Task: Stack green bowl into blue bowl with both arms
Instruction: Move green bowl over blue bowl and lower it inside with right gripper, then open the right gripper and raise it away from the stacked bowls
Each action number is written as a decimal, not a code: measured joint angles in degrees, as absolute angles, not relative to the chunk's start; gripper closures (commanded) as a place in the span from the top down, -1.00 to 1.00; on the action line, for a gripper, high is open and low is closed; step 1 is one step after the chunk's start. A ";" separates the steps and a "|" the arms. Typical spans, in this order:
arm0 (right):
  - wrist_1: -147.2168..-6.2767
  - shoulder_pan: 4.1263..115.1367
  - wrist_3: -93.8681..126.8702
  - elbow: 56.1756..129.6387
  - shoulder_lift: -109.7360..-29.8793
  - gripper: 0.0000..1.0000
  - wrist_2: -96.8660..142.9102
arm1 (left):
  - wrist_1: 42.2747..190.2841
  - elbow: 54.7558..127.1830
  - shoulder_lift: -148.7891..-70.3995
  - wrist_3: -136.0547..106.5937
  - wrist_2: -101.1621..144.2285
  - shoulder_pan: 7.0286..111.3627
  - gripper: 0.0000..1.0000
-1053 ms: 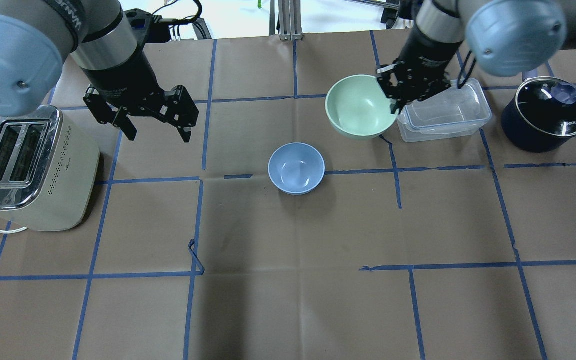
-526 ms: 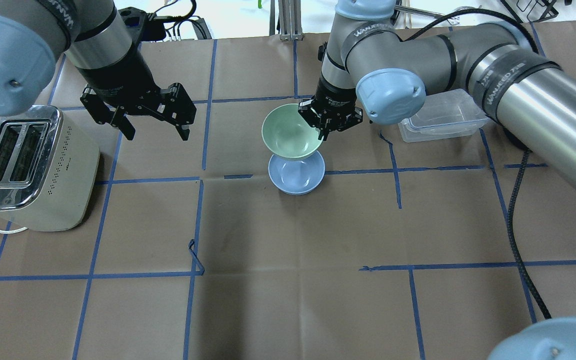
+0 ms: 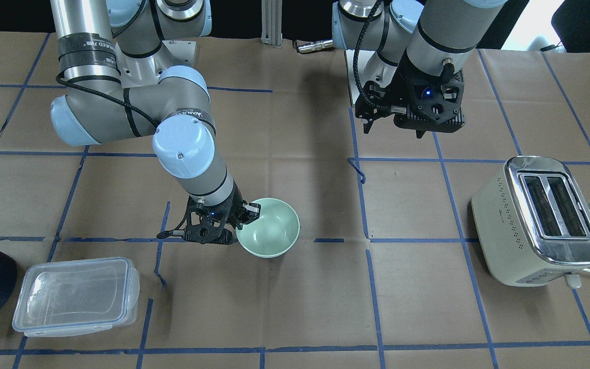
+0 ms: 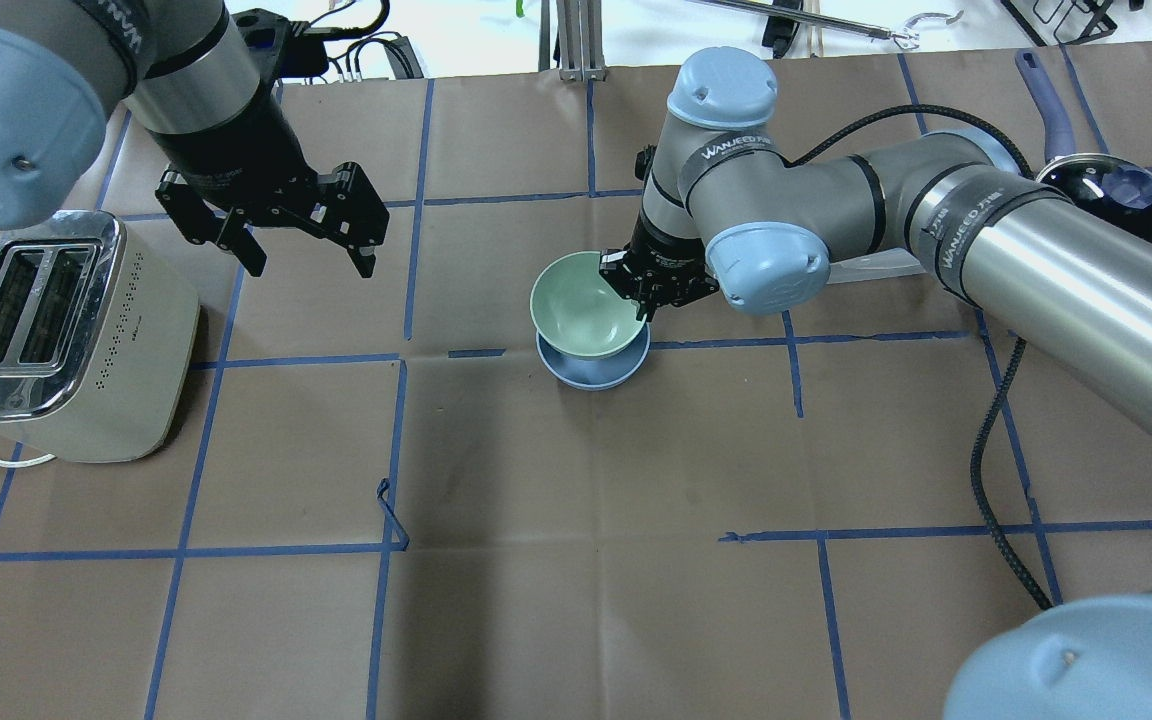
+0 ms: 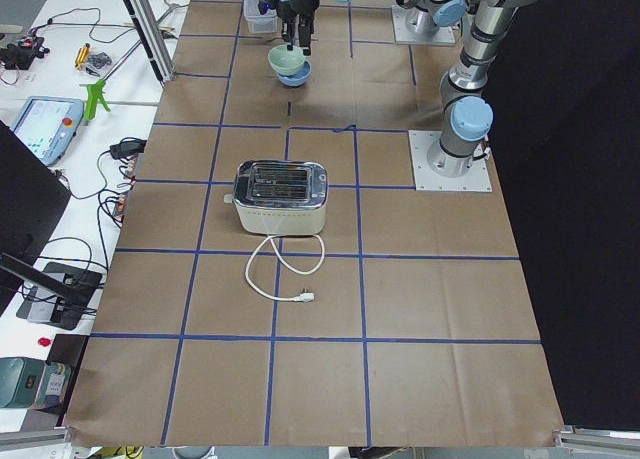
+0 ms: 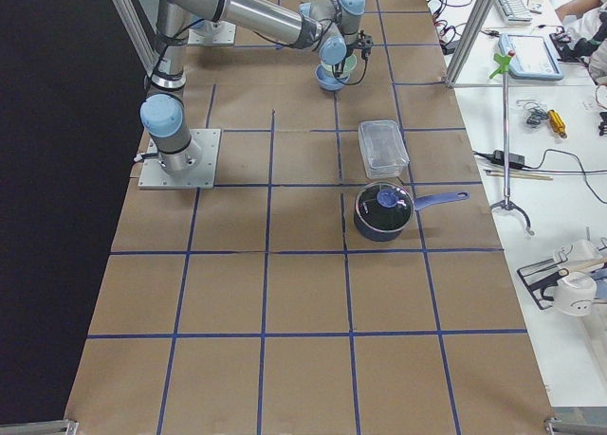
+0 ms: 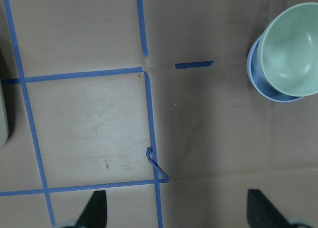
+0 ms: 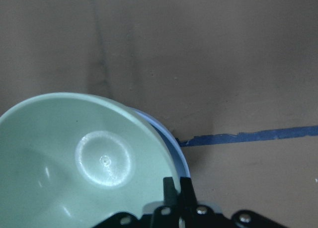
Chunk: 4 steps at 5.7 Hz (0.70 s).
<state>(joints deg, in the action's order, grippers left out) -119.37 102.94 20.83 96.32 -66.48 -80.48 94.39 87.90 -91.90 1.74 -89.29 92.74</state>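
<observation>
The mint-green bowl [image 4: 579, 305] is held low over the light blue bowl [image 4: 596, 372], overlapping it and offset toward the far side. I cannot tell whether the two touch. My right gripper [image 4: 644, 300] is shut on the green bowl's right rim, as the right wrist view shows: fingers [image 8: 179, 190], green bowl [image 8: 84, 158], blue rim [image 8: 175, 144]. In the front view the green bowl [image 3: 269, 228] hides the blue one. My left gripper [image 4: 311, 268] is open and empty, hovering to the left near the toaster. Its wrist view shows both bowls [image 7: 290, 51].
A cream toaster [image 4: 56, 340] stands at the left edge with its cord. A clear lidded container [image 3: 75, 294] and a dark pot [image 4: 1116, 195] stand to the right of the bowls. My right arm's black cable [image 4: 996, 420] hangs over the table.
My right gripper carried the green bowl left from beside the clear container and lowered it over the blue bowl. My left gripper has barely moved.
</observation>
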 measured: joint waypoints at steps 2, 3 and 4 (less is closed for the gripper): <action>-118.80 102.92 20.92 96.62 -66.48 1.00 -80.30 | 94.40 88.43 -91.11 1.71 -89.26 92.41 0.96; -118.69 102.88 20.77 96.51 -66.61 1.00 -80.43 | 94.40 88.61 -90.82 1.74 -89.28 92.29 0.96; -118.48 102.57 20.69 95.93 -67.01 1.00 -80.55 | 94.40 88.65 -90.74 1.75 -89.29 92.23 0.96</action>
<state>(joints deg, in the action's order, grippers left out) -118.48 102.57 20.69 95.93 -67.01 -80.55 94.40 88.65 -90.74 1.75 -89.29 92.23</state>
